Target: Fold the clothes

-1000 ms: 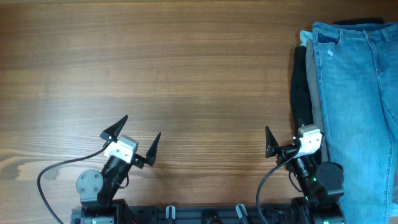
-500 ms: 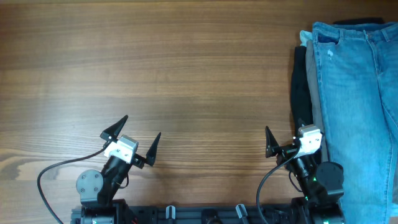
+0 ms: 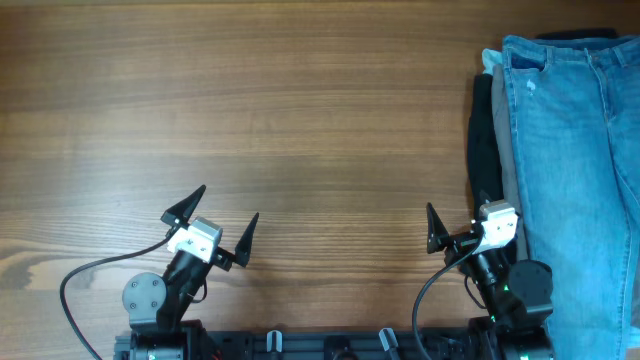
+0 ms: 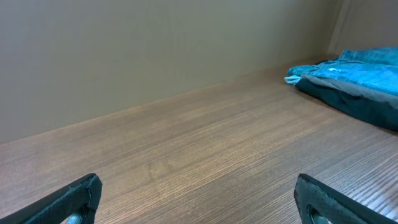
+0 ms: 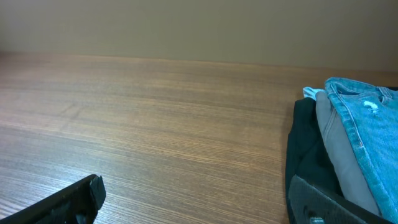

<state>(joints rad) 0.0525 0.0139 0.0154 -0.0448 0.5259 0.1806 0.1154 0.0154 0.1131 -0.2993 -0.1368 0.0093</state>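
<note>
Seemingly unstarted: jeans (image 3: 575, 170) piled at the bench (image 3: 300, 100) edge.
Left fingers (image 3: 185, 207), right fingers (image 3: 433, 228) spread, awaiting a grasp.

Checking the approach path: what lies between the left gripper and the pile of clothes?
Only bare wooden table between the left gripper and the clothes, as overhead and left wrist views show. The right gripper sits at the pile's near edge.

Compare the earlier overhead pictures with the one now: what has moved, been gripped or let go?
Nothing visibly changed. The left fingers and right fingers stay spread open and empty above the wooden table, and the light-blue denim jeans lie untouched on the grey-khaki trousers and black garment at the right edge.
</note>
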